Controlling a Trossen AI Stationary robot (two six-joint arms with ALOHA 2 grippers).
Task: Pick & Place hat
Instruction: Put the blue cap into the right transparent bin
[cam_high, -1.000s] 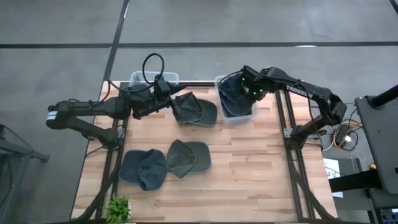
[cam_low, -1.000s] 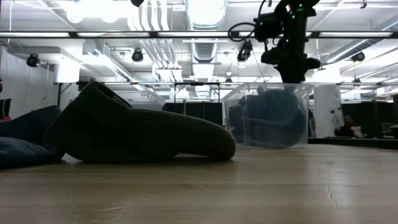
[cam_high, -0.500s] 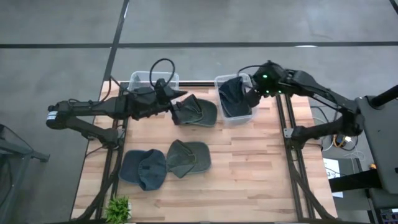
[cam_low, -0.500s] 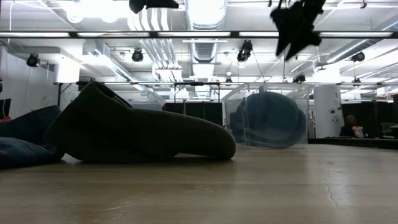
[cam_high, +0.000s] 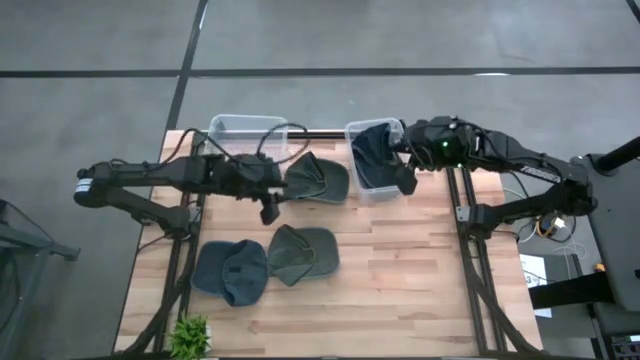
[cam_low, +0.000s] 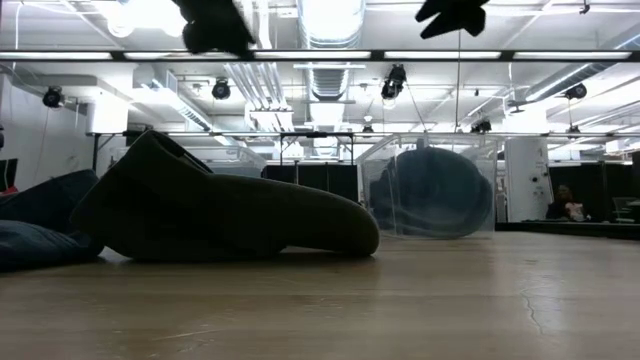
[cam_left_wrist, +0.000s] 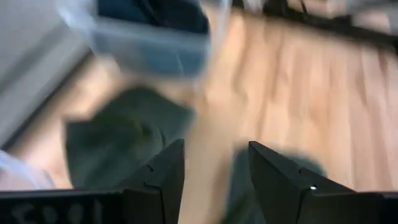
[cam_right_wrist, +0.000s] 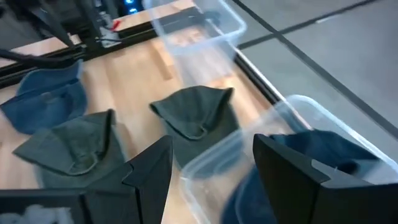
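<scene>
Two end effectors spread, empty | wooden table (cam_high: 400, 270) | three hats out | ceiling lights

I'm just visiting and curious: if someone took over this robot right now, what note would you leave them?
Left gripper: open, empty, above the table beside the far green cap.
Right gripper: open, empty, at the right bin's edge.
Done: one blue cap lies in the right bin.
Left: the far green cap, a near green cap and a near blue cap on the table. The left bin looks empty.
</scene>
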